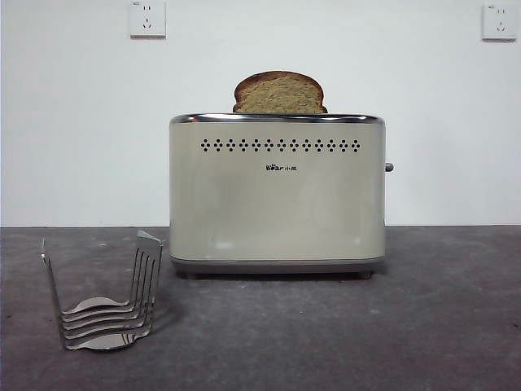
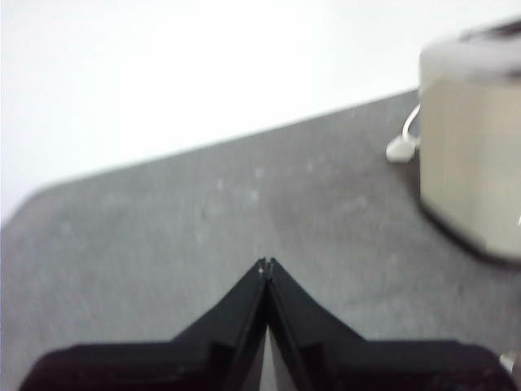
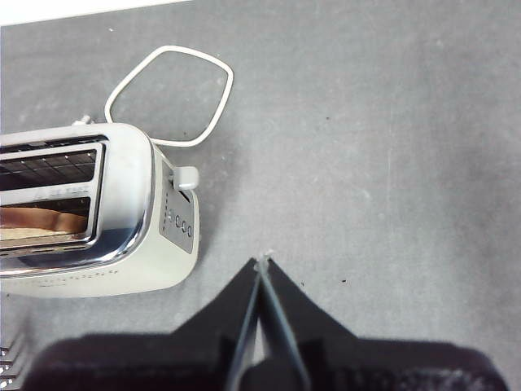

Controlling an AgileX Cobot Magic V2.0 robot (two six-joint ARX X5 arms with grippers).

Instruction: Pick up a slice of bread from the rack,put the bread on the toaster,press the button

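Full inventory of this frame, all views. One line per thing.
slice of bread: 1, brown crust and tan crumb, standing in a slot of the toaster, upper part sticking out.
toaster: 1, cream with chrome top rim, middle of the table.
button: 1, grey, on the toaster's narrow end.
rack: 1, silver wire, no bread in it, on the table in front of the toaster's other end.
power cord: 1, white, looped on the table behind the toaster.
wall sockets: 2, white, high on the wall.
table: 1, dark grey.
left gripper: 1, black, jaws shut, above bare table away from the toaster.
right gripper: 1, black, jaws shut, above the table near the button end.
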